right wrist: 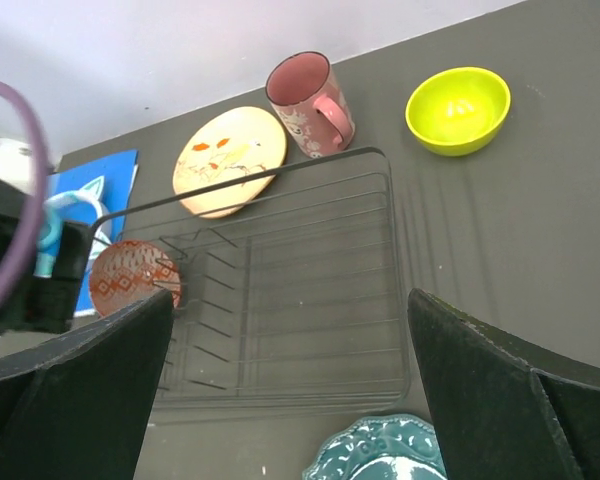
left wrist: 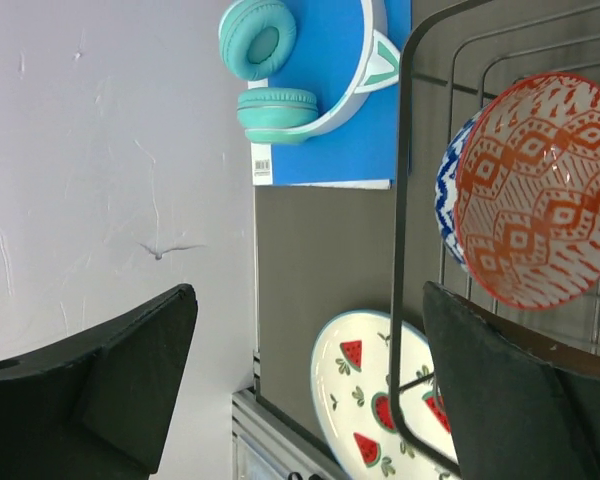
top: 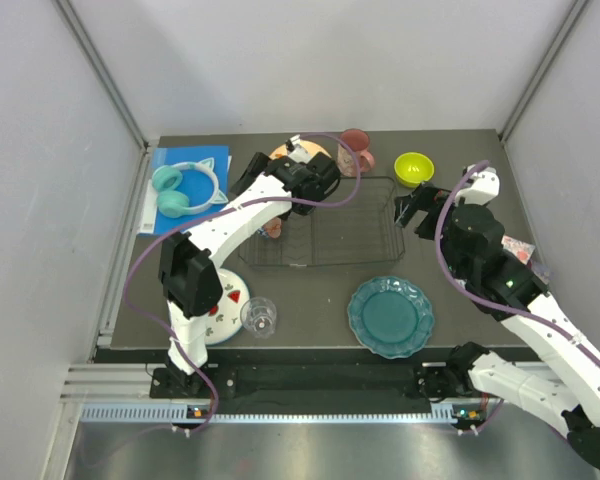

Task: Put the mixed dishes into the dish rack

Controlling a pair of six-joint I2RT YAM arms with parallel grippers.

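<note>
Reading left gripper (left wrist: pixel 305 300) and right gripper (right wrist: pixel 290 295) as wide open, empty; treat red-patterned bowl (left wrist: pixel 540 190) on edge in dish rack (left wrist: pixel 398 250) as slick, chippable, and pinch across rim only.

We note the patterned bowl (left wrist: pixel 540 190): red-orange diamonds on white inside, blue-and-white print outside. Watermelon plate (left wrist: pixel 365 400): white, with red slices and green leaves. Headphones (left wrist: pixel 280 70): teal, white band. Card (left wrist: pixel 330 140): blue. Mug (right wrist: pixel 305 100): pink with a faint print. Small bowl (right wrist: pixel 458 108): plain lime-green. Cream plate (right wrist: pixel 230 158): orange motifs. Scalloped plate (top: pixel 390 317): teal. Dish rack (left wrist: pixel 397 250): black wire. Table (right wrist: pixel 500 230): dark grey.
</note>
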